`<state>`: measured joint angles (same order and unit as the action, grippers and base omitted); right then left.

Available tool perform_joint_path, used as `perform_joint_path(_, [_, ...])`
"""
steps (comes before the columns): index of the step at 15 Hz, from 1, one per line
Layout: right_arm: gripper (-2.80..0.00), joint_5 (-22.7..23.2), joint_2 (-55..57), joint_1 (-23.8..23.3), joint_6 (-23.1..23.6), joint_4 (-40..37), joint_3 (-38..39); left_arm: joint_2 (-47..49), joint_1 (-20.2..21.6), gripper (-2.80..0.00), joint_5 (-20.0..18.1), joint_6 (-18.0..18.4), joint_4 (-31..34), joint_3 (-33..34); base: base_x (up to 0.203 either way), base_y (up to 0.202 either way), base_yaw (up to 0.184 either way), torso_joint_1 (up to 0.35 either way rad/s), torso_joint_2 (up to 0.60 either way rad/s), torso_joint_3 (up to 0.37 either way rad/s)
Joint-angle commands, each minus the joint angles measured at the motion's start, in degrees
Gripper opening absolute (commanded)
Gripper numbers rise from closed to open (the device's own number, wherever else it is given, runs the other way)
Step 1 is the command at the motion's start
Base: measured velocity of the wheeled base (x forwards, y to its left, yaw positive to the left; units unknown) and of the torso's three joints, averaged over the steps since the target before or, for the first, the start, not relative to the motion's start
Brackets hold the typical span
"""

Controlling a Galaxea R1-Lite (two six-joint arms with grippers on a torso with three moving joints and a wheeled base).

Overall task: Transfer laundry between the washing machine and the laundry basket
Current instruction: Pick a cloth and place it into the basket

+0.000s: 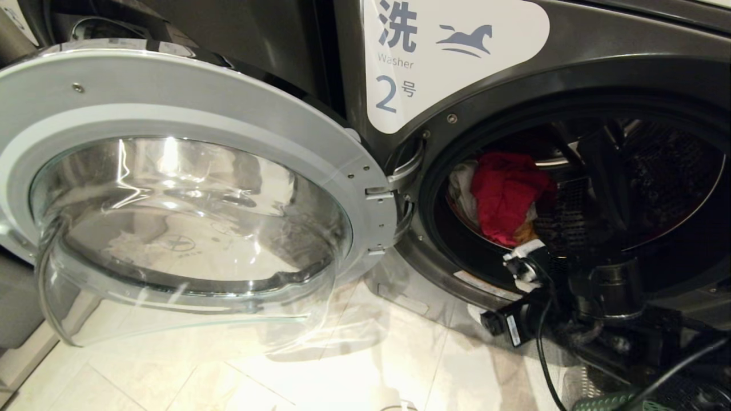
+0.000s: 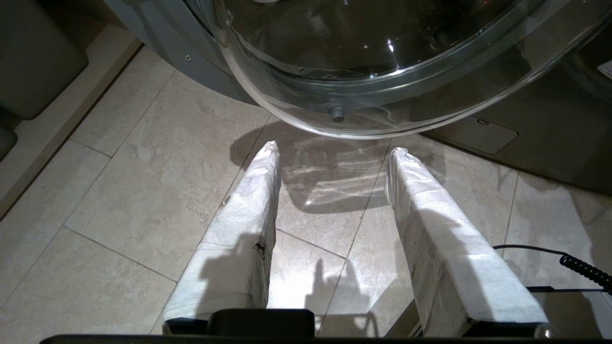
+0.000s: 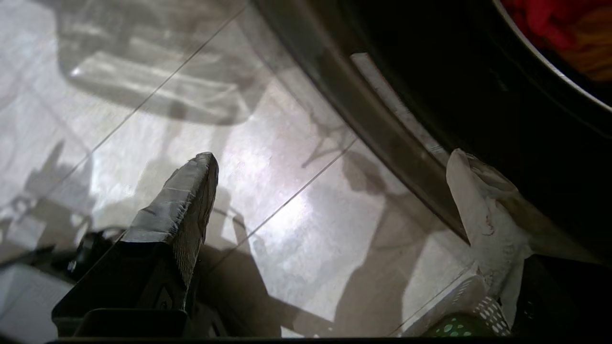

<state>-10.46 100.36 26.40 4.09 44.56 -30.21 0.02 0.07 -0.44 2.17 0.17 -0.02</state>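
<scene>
Your washing machine (image 1: 571,85) stands with its door (image 1: 188,171) swung wide, and the laundry (image 1: 505,197) is heaped inside the drum, red on top, white behind, a yellow-orange scrap below. Nothing looks moved out yet, so the unloading is all ahead. Your right gripper (image 3: 334,186) hangs just outside the drum's lower rim, jaws spread and empty. Your left gripper (image 2: 333,157) sits parked under the door, jaws apart, holding nothing. The laundry basket (image 1: 605,402) peeks below the machine.
</scene>
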Motion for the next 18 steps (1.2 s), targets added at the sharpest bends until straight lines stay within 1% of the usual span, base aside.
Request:
perform_joint_path(1, [0.0, -5.08, 6.43, -1.82, -2.22, 0.7, -5.01, -0.02, 0.01, -2.8, 0.0, 0.02, 0.0, -0.06, 0.0, 0.0, 0.0, 0.0, 0.0, 0.0])
perform_joint_path(3, [0.0, -7.61, 7.98, -3.08, -3.33, 1.68, -8.39, 0.04, 0.01, -2.8, 0.0, 0.02, 0.0, 0.0, 0.0, 0.0, 0.0, 0.0, 0.0, 0.0])
perform_joint_path(5, [0.0, -11.99, 8.48, -3.84, -4.66, 2.01, -10.33, -0.02, 0.01, -2.8, 0.0, -0.06, 0.0, -0.05, 0.0, 0.0, 0.0, 0.0, 0.0, 0.0])
perform_joint_path(7, [0.0, -14.79, 9.84, -4.05, -7.81, 1.95, -12.45, -0.02, 0.01, -2.8, 0.0, -0.06, 0.0, -0.06, 0.0, 0.0, 0.0, 0.0, 0.0, 0.0])
perform_joint_path(8, [0.0, -16.89, 10.95, -4.08, -8.94, 1.88, -14.23, -0.02, 0.01, -2.8, 0.0, -0.06, 0.0, -0.06, 0.0, 0.0, 0.0, 0.0, 0.0, 0.0])
perform_joint_path(9, [0.0, -19.21, 12.3, -4.14, -9.7, 1.86, -15.69, 0.0, 0.01, -2.8, 0.0, 0.03, 0.0, 0.02, 0.0, 0.0, 0.0, 0.0, 0.0, 0.0])
perform_joint_path(10, [0.0, -20.4, 13.66, -4.23, -10.2, 1.72, -16.54, -0.02, 0.01, -2.8, 0.0, 0.03, 0.0, -0.03, 0.0, 0.0, 0.0, 0.0, 0.0, 0.0])
perform_joint_path(12, [0.0, -20.72, 15.93, -4.5, -11.21, 1.78, -18.38, -0.02, 0.01, -2.8, 0.0, 0.02, 0.0, -0.06, 0.0, 0.0, 0.0, 0.0, 0.0, 0.0])
perform_joint_path(16, [0.0, -21.0, 20.15, -4.55, -12.4, 1.78, -26.78, -0.02, 0.01, -2.8, 0.0, -0.06, 0.0, -0.06, 0.0, 0.0, 0.0, 0.0, 0.0, 0.0])
perform_joint_path(18, [0.0, -22.4, 22.67, -5.44, -12.99, 1.7, -30.76, -0.02, 0.01, -2.8, 0.0, 0.01, 0.0, -0.01, 0.0, 0.0, 0.0, 0.0, 0.0, 0.0])
